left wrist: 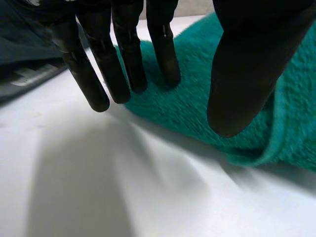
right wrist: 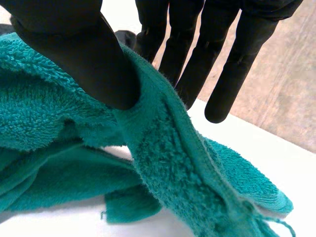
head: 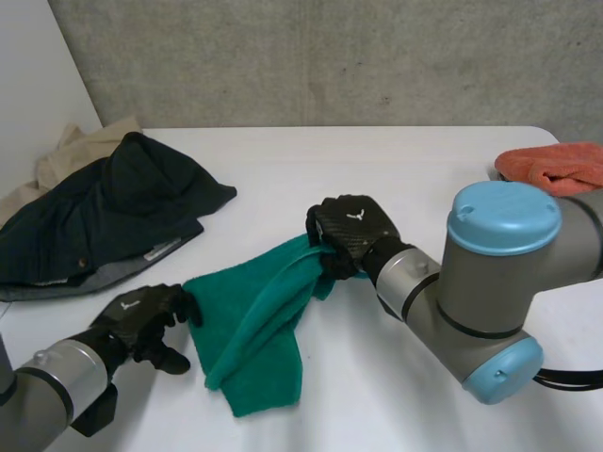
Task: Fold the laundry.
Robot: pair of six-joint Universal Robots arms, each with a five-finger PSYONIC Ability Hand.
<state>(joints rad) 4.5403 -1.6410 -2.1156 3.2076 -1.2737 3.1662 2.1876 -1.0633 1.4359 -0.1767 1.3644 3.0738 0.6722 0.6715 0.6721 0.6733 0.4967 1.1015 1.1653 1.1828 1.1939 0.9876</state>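
Green towel (head: 254, 330) lies bunched mid-counter, on the white counter (head: 396, 169); its long axis is a raised ridge running on a diagonal, from my right hand (head: 350, 231) at the far end down toward the near edge.

Right hand: thumb (right wrist: 84, 49) pressed on the towel's hem with straight fingers (right wrist: 232, 64) behind it; cloth pinched between them and lifted off the counter there.

Left hand (head: 141, 315): fingers (left wrist: 128, 64) straight, tips resting at the towel's left corner where it meets the counter; its thumb hangs over bare counter, just left of the towel; nothing grasped.

Judgement: the towel lies to the right of my left fingertips and below my right ones; the free near end is nearer my left hand, so the spreading pull should run along the ridge.

Elsewhere: dark garments (head: 113, 217) heaped far left; orange cloth (head: 556, 165) far right; both well apart from the towel.
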